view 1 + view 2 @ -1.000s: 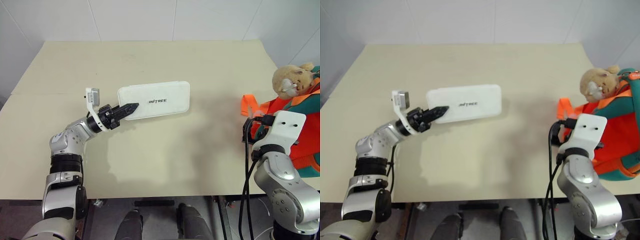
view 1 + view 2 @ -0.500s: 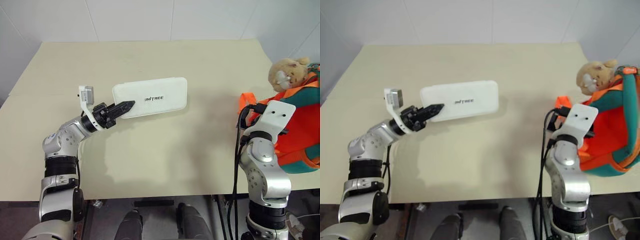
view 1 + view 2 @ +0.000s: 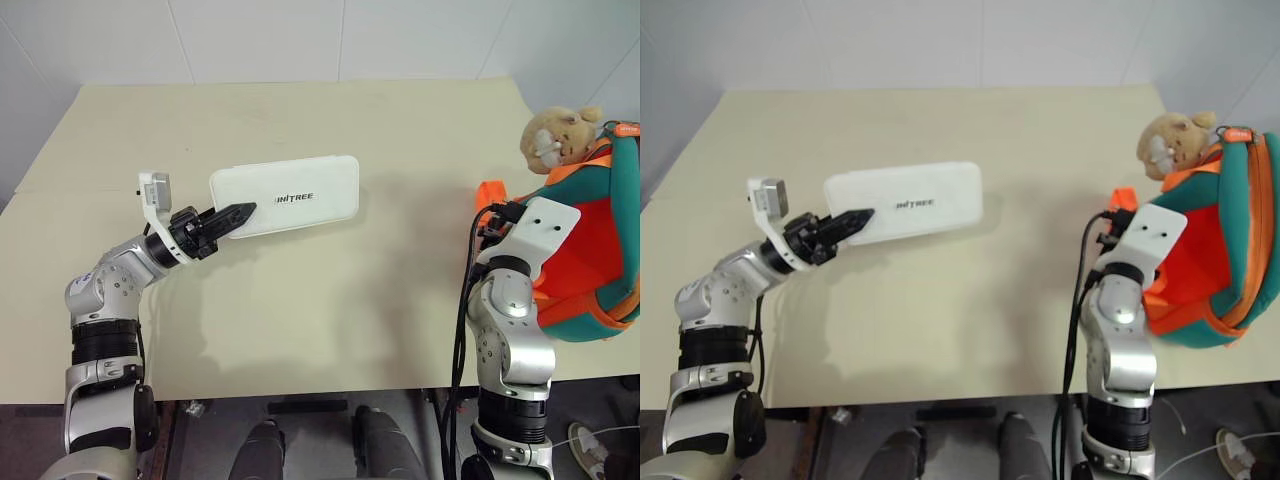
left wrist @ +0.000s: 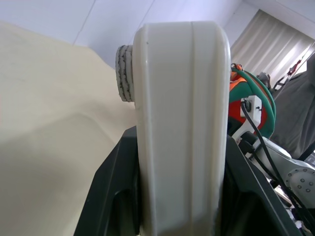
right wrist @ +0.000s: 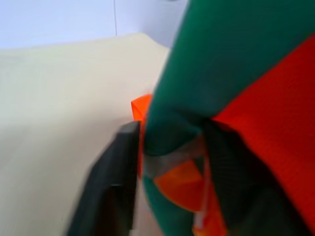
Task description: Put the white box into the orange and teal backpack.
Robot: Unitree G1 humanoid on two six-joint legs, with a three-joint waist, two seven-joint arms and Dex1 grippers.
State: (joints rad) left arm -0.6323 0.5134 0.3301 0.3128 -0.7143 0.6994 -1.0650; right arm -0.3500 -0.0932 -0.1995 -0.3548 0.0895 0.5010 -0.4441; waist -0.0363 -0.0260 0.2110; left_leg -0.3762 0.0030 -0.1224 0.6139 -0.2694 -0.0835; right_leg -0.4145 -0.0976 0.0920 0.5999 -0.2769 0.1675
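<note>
Pinching the white box by one end in my left gripper while my right gripper clamps the orange and teal backpack's edge, I reckon the box could droop out.

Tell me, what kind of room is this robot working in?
Probably a test room or lab rather than a home: a plain beige table against bare white walls, with just a white box and a backpack laid out.

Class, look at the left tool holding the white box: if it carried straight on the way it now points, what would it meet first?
Probably the orange and teal backpack held by the right tool. The left tool points across bare table toward it; depth is uncertain.
</note>
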